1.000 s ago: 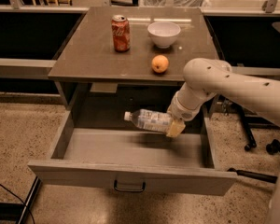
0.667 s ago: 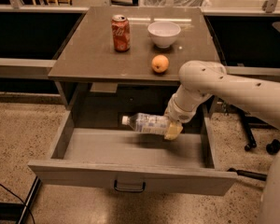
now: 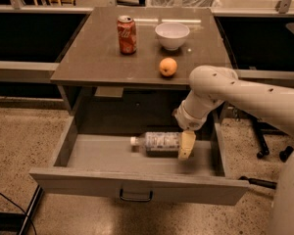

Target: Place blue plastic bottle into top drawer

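Observation:
The blue plastic bottle (image 3: 159, 142) lies on its side inside the open top drawer (image 3: 137, 186), white cap pointing left, low over or on the drawer floor. My gripper (image 3: 184, 146) reaches down into the drawer from the right and is open at the bottle's base end; one tan finger (image 3: 186, 145) shows in front of it. The drawer is pulled fully out, with its dark handle (image 3: 135, 197) at the front panel.
On the tabletop (image 3: 98, 58) stand a red soda can (image 3: 127, 34), a white bowl (image 3: 172, 35) and an orange (image 3: 168, 66). My white arm (image 3: 245, 99) crosses the drawer's right side. Chair legs (image 3: 264, 146) stand on the floor at right.
My gripper has lowered the bottle deeper into the drawer; the bottle now lies level instead of tilted.

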`<state>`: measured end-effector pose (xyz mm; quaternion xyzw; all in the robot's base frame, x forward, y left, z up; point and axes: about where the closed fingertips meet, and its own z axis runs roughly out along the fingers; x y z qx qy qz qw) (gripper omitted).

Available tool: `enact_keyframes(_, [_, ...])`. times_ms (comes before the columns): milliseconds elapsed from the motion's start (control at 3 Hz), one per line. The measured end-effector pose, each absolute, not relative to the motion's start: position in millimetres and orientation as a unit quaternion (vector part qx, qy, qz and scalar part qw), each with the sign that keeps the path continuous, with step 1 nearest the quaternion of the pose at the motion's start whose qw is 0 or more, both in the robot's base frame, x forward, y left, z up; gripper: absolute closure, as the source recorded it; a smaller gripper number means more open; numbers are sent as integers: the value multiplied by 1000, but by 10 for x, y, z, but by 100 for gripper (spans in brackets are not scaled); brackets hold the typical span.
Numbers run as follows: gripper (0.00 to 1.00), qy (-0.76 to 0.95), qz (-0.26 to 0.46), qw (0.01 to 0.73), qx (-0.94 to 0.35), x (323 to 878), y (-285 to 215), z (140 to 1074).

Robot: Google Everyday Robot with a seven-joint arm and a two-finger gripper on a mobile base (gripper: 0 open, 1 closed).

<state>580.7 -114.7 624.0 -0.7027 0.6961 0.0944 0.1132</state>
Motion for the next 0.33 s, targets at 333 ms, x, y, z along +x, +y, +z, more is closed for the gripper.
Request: enact_keyframes(333, [0,696,94,113,-703,5807,-1147,6240])
